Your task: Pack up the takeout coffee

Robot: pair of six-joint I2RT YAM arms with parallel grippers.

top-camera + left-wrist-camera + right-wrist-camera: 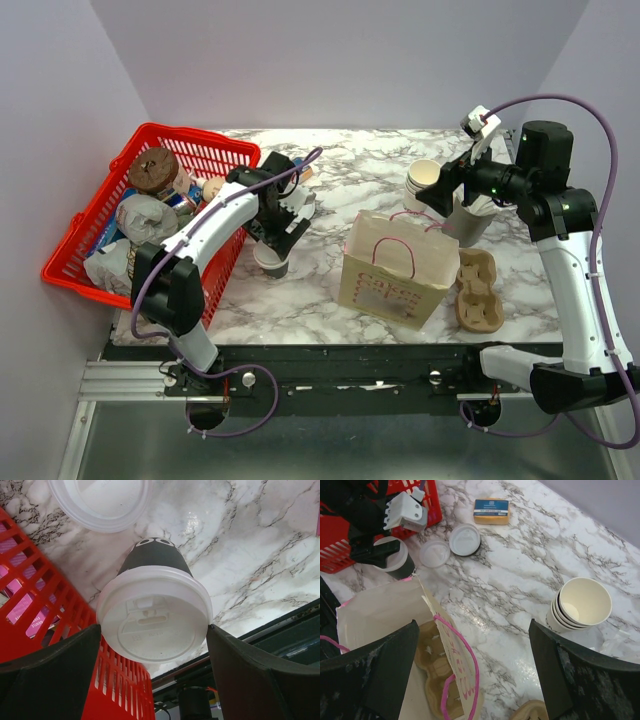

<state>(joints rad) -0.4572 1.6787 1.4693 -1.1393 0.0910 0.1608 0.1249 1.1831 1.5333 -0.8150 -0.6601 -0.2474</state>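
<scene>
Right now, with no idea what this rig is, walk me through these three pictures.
Two robot arms are bolted to a marble table. One picture looks down from above; the other two come from cameras on each wrist. The left gripper has its fingers on either side of the lidded takeout coffee, not clearly squeezing it. The right gripper hangs open and empty above the paper bag, which holds a cardboard carrier. Nearby are a red basket, stacked cups and loose lids.

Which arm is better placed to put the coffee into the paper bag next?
The left. Its gripper is open around the lidded coffee, which stands beside the red basket. The right gripper hovers open and empty over the bag, far from the coffee.
</scene>
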